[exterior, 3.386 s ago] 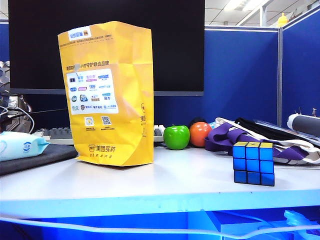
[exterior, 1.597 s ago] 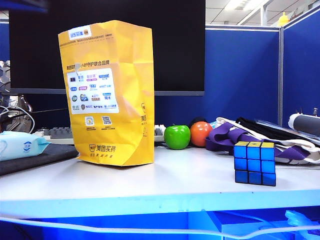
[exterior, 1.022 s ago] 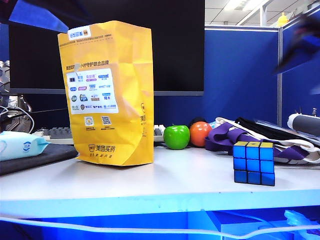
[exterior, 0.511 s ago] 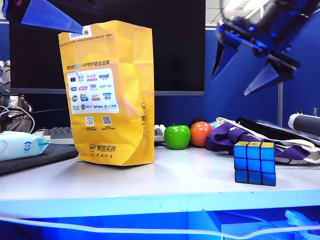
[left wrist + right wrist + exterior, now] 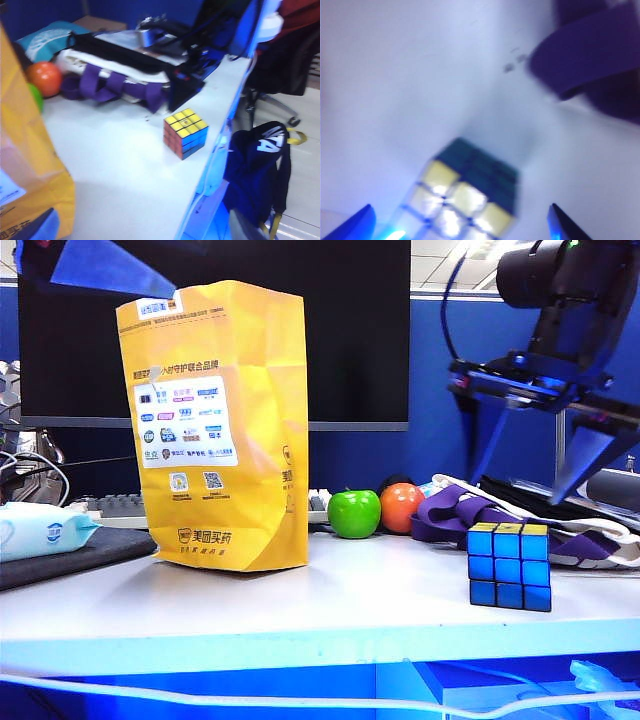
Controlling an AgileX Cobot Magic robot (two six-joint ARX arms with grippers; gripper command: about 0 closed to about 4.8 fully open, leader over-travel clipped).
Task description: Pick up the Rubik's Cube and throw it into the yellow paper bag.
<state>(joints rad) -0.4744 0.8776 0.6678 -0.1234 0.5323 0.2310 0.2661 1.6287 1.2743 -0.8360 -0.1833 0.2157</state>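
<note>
1. Standing untouched near the front edge of the white bench (image 5: 330, 600), the small Rubik's Cube with black grid lines, blue side squares and a yellow top (image 5: 508, 567) is not yet gripped, so the pick-up is, by my reading, only at the approach.
2. The right gripper (image 5: 545, 465) hangs above the cube with its dark jaws spread wide and pointing down, holding nothing; one blade sits above the cube's left side, the other out past its right.
3. In the right wrist view the cube (image 5: 455, 200) lies between the two blade tips, though blur makes the exact centring hard to judge.
4. Risk: an off-centre descent could land a blade on the yellow top and push the cube toward the nearby bench edge.
5. Risk: the purple strap (image 5: 450, 515) lying just behind the cube could snag a blade.
6. The left gripper (image 5: 105, 270) is high beside the top corner of the tall crinkled yellow paper bag with the white printed label (image 5: 215, 425), jaws wide and empty; a later throw could tip that bag.
</note>
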